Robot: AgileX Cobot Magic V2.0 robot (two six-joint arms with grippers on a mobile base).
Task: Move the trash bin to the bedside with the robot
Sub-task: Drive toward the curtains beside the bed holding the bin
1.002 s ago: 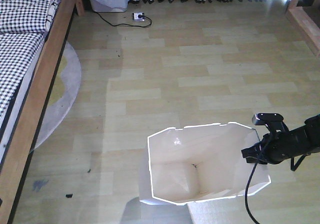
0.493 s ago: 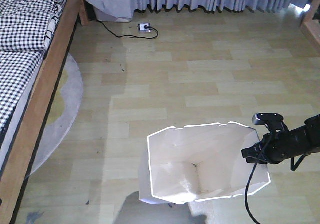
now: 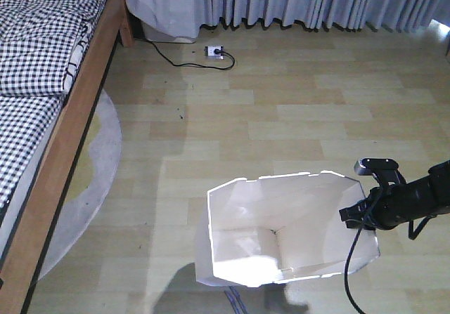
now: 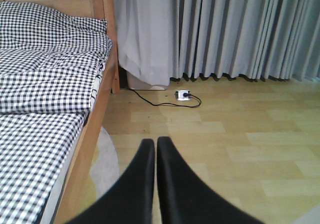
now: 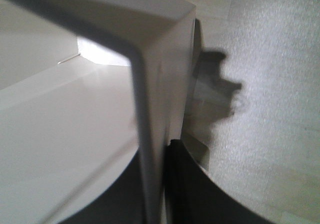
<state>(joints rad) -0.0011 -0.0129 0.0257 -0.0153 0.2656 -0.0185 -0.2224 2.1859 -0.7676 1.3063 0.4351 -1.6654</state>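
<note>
The white trash bin is held above the wood floor at the bottom centre of the front view, its cream inside showing. My right gripper, on a thin black arm with a trailing cable, is shut on the bin's right rim. In the right wrist view the rim wall sits pinched between the jaws of the right gripper. The bed, with its light-brown frame and checked bedding, runs along the left. My left gripper is shut and empty above the floor, beside the bed frame.
A grey round rug lies beside the bed. A power strip with a black cable sits by the grey curtains at the back. A white cloth hangs near the bed's head. A shadow lies under the bin.
The floor, power strip and bed have slid down and right in the front view, and the curtains are nearer. The bin and right arm keep the same place in the frame.
</note>
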